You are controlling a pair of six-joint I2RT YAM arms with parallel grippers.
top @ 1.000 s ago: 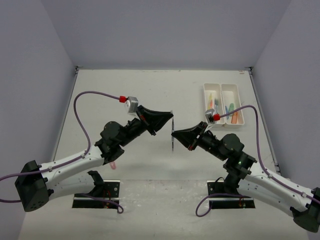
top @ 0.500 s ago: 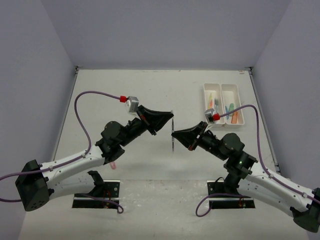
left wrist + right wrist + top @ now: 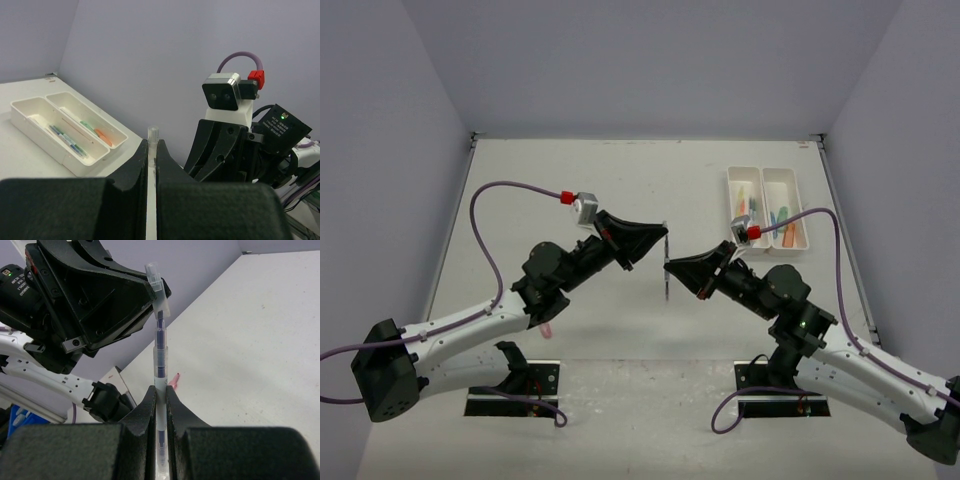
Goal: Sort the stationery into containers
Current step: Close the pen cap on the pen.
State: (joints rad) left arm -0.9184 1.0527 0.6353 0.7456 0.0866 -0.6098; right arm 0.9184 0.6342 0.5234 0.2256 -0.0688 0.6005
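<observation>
Holding one item between them, both arms meet above the middle of the surface (image 3: 600,190). We identify the item as a clear-barrelled pen (image 3: 160,340) with a dark blue core. It stands nearly upright in the air, clear of the surface.

Left claw (image 3: 152,144): the fingers are drawn in to a narrow slot, and the upper part of the pen sits in that slot. The pen's clear end protrudes just past the fingertips in the left wrist view.

Right claw (image 3: 160,391): the fingers are likewise drawn in tight against the barrel, gripping it lower down. In the top view we see the pen's lower end hanging below the right claw.

The two claws face each other tip to tip, very near one another. They do not touch.

Two white trays (image 3: 744,169) lie side by side at the far right of the surface, long sides touching. They are well apart from both claws.
- Left-hand tray: holds several pens, with orange, blue and pink ones showing.
- Right-hand tray (image 3: 782,170): holds green and orange items.

One pink marker (image 3: 548,328) lies on the surface at the near left, partly hidden beneath the left arm.
</observation>
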